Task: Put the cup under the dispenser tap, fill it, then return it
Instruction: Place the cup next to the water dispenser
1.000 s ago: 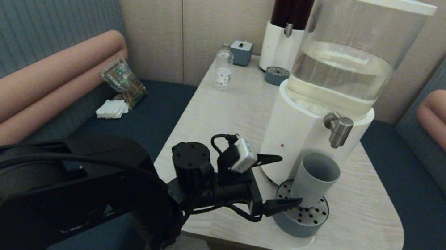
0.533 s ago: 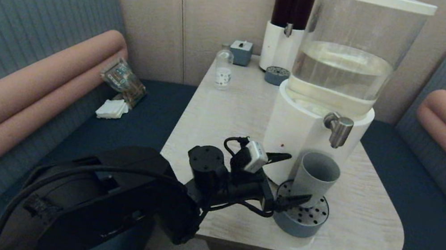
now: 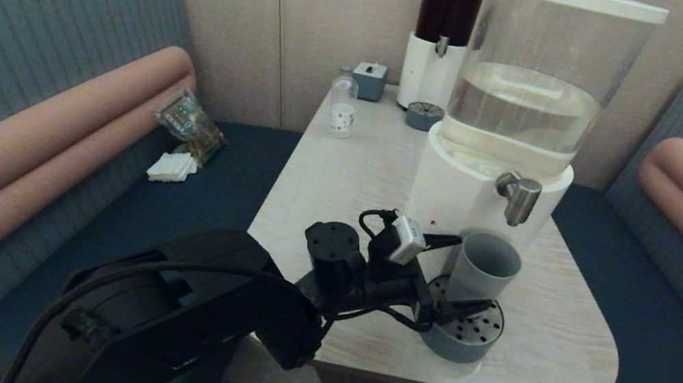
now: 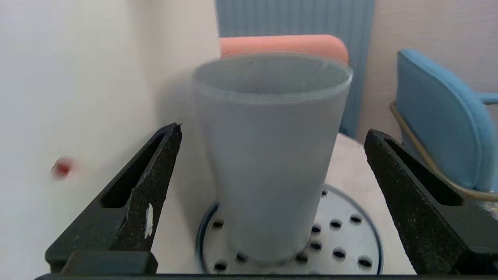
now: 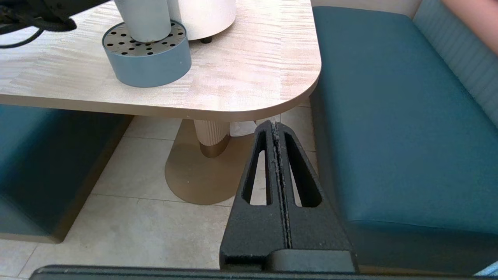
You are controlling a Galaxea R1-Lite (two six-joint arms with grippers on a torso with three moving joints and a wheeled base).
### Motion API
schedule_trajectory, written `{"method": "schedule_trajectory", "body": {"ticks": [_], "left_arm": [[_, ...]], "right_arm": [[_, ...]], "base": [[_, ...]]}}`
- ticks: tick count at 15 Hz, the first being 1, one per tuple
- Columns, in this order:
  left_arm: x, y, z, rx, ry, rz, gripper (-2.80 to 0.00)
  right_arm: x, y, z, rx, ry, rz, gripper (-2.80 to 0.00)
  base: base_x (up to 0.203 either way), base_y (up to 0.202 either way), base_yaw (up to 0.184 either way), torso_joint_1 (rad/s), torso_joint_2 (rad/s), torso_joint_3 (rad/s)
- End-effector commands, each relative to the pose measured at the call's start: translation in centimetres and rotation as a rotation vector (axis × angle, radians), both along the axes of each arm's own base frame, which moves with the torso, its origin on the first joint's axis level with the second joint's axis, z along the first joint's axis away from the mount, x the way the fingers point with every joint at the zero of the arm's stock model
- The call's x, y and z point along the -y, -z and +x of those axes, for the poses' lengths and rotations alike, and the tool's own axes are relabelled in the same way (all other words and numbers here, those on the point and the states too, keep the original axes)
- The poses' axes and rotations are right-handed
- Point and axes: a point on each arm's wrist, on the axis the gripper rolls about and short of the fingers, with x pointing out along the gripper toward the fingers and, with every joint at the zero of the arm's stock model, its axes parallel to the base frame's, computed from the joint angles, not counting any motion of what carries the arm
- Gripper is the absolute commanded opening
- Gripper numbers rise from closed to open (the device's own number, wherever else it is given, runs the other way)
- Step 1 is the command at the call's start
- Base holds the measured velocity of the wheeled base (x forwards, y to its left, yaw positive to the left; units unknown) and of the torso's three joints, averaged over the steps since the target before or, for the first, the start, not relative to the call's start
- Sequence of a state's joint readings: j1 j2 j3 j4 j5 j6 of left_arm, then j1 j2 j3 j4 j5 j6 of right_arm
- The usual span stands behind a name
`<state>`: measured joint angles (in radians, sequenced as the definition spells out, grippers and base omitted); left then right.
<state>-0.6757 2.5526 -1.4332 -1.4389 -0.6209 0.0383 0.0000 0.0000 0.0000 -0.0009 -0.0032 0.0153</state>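
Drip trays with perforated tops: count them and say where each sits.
2. One drip tray sits at the table's near edge under the cup, below the dispenser tap. A second drip tray sits far back, before the dark-liquid dispenser.

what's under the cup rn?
The cup stands on the round grey drip tray, on its perforated metal top, below the dispenser tap. The holes beneath the cup's base are covered. The open left gripper flanks the cup without touching.
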Motion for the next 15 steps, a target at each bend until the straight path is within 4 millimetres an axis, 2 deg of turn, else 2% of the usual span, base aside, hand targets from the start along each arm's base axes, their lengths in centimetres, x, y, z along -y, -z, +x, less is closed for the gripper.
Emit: {"method": "schedule_trajectory", "body": {"ticks": [1, 7, 15], "left_arm": [[0.3, -0.3, 0.4, 0.016, 0.000, -0.013, 0.00], [1.3, 0.7, 0.7, 0.002, 0.012, -0.003, 0.00], [2.6, -0.1, 1.3, 0.006, 0.022, -0.010, 0.00]], "right_arm": [[0.0, 0.0, 0.0, -0.002, 0.000, 0.000, -2.80], [0.0, 0.0, 0.0, -0.002, 0.000, 0.000, -2.80], [0.0, 0.0, 0.0, -0.002, 0.000, 0.000, -2.80]], "base": [[0.000, 0.000, 0.000, 0.000, 0.00, 0.000], [0.000, 0.000, 0.000, 0.000, 0.00, 0.000], [0.000, 0.000, 0.000, 0.000, 0.00, 0.000]]}}
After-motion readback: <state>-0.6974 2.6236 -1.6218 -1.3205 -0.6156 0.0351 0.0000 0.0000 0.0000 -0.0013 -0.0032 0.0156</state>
